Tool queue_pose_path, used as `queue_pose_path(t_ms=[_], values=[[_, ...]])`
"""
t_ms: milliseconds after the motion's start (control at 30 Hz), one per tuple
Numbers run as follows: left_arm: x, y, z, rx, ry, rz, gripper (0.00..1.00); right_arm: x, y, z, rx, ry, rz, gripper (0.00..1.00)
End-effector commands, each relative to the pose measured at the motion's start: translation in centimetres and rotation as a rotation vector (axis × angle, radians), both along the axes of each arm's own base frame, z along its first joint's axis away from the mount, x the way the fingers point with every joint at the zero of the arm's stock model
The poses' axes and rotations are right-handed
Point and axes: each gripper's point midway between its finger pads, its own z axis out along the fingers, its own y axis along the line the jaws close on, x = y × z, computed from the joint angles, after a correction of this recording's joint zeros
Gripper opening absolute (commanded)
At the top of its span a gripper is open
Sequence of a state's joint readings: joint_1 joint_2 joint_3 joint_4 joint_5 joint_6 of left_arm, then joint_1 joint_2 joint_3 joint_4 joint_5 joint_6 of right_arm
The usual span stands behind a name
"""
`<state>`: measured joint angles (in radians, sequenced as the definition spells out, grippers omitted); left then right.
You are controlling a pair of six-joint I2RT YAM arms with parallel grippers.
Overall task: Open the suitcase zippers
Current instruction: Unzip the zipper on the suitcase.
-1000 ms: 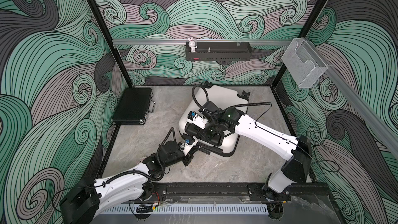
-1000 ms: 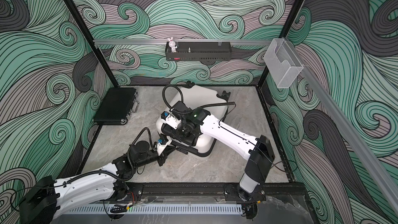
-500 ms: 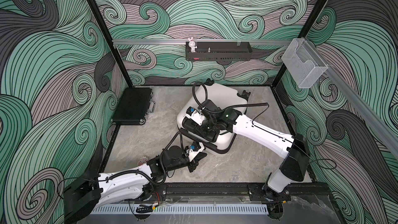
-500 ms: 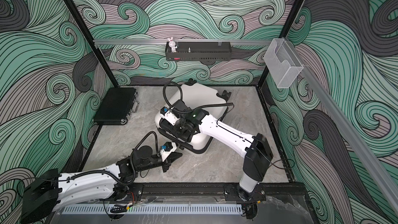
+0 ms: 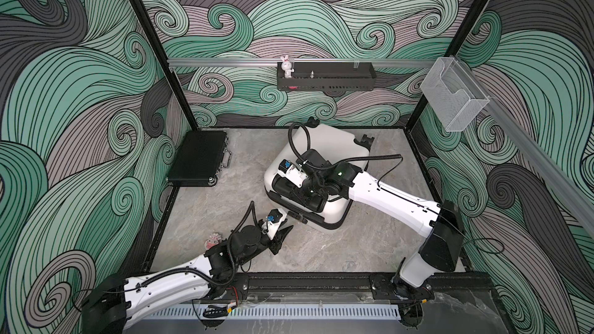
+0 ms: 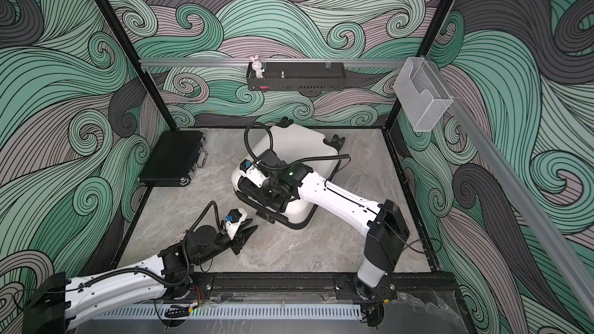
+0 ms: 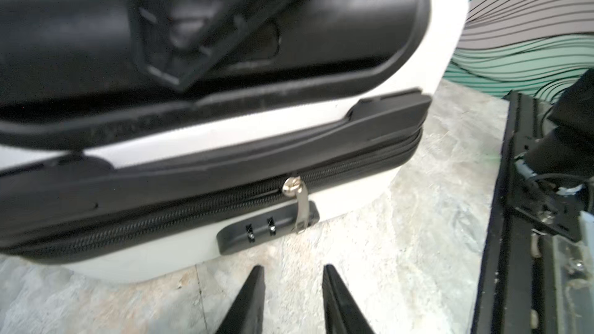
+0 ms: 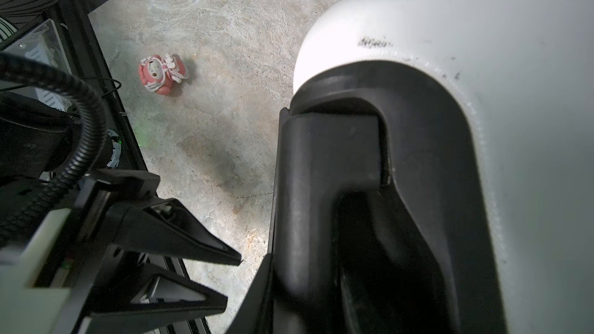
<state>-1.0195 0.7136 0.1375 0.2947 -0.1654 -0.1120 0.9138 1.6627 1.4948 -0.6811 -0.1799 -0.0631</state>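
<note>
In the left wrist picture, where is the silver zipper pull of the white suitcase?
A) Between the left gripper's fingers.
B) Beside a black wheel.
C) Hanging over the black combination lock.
C: the zipper pull hangs down over the combination lock, and the open left gripper is apart from it.

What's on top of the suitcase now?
The right arm reaches over the suitcase, its pincer down in the handle recess. Nothing else shows on it. Arm and pincer cover the recess, so any grip there is hidden.
</note>
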Motion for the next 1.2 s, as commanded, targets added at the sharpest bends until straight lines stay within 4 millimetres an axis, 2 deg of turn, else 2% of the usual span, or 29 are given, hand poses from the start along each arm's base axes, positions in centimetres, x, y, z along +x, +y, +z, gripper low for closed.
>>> queue_pose_path(t_ms=[0,233,433,633,900,1167], values=[[0.2,-0.3,-0.7,0.059,-0.010,-0.008,0.33,0.6,-0.2,3.4,0.090,-0.051,-0.028,0.00],[0.7,-2.7,-1.2,0.065,-0.010,-0.060,0.33,0.4,-0.2,3.6,0.099,-0.050,-0.025,0.00],[1.2,-4.1,-0.2,0.020,-0.035,-0.080,0.33,0.2,-0.2,3.7,0.106,-0.049,-0.017,0.00],[1.5,-4.3,0.6,0.019,-0.092,-0.087,0.33,0.1,0.0,3.9,0.119,-0.047,-0.013,0.00],[1.3,-5.2,0.3,0.016,-0.091,-0.121,0.32,0.1,0.4,4.3,0.138,-0.046,-0.009,0.00],[2.3,-5.5,0.8,-0.012,-0.103,-0.076,0.31,-0.1,0.2,4.4,0.142,-0.042,-0.003,0.00]])
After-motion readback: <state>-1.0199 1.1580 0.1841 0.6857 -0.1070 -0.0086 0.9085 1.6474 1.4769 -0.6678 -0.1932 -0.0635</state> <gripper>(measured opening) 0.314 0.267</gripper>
